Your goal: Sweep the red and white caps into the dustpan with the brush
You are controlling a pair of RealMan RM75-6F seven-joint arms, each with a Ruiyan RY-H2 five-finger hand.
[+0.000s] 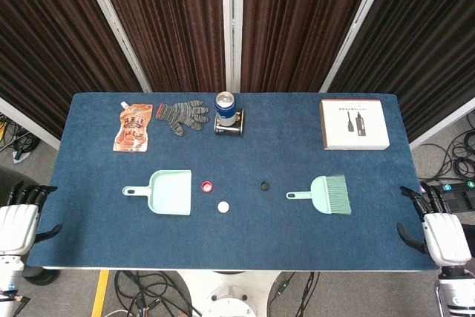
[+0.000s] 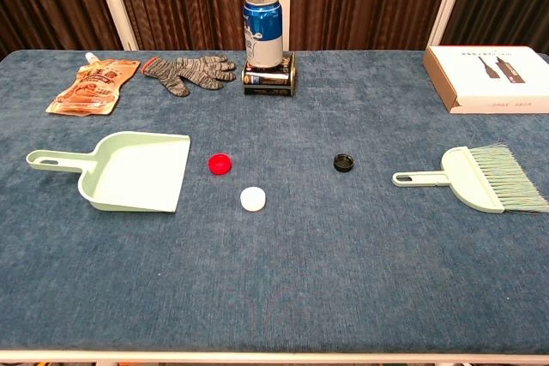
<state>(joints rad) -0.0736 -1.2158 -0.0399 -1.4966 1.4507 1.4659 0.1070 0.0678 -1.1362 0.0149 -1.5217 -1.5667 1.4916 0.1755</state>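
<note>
Dustpan (image 2: 129,173) sits left on the worktop (image 2: 283,280), mouth facing the red cap (image 2: 220,162) and white cap (image 2: 253,199) just beside it. Brush (image 2: 480,177) lies far right. Left hand (image 1: 18,220) and right hand (image 1: 438,231) hang off the worktop's edges, fingers spread, holding nothing.

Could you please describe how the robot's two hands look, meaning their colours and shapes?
Both hands show only in the head view. The left hand and the right hand each have a white, boxy palm housing with black fingers and a black thumb, so they look human-like. A white wrist section continues below each palm. I cannot make out any markings or cables on them.
</note>
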